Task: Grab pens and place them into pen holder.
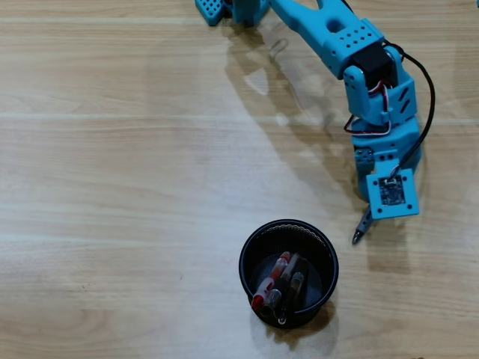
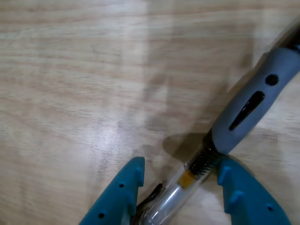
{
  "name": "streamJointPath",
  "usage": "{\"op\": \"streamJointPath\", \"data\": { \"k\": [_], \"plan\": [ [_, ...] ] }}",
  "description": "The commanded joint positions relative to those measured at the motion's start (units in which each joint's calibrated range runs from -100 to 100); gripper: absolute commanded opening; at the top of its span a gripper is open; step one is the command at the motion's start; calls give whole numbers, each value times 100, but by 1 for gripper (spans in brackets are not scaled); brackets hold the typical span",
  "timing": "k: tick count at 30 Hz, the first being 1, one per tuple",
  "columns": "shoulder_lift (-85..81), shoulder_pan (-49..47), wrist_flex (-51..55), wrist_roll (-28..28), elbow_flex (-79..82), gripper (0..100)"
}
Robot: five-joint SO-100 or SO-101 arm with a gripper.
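Blue jaws (image 2: 180, 187) straddle the grey-gripped pen (image 2: 243, 117) on the worktop (image 2: 70, 70), set wide, not yet pinching. Close squarely on the clear barrel before lifting toward the pen holder (image 1: 247, 258), just beside, already holding three pens (image 1: 281, 288).

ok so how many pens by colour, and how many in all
red pen: 1, in the holder
black pens: 2, in the holder
grey-grip pen: 1, at the tool
total: 4 pens
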Motion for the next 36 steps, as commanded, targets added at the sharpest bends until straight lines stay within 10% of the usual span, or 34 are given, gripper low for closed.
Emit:
{"op": "streamJointPath", "data": {
  "k": [1,25,36],
  "plan": [
    [53,-9,-83,-41,-143,19],
    [-41,-37,619,-214,11,2],
    [-1170,805,1202,880,-306,2]
  ]
}}
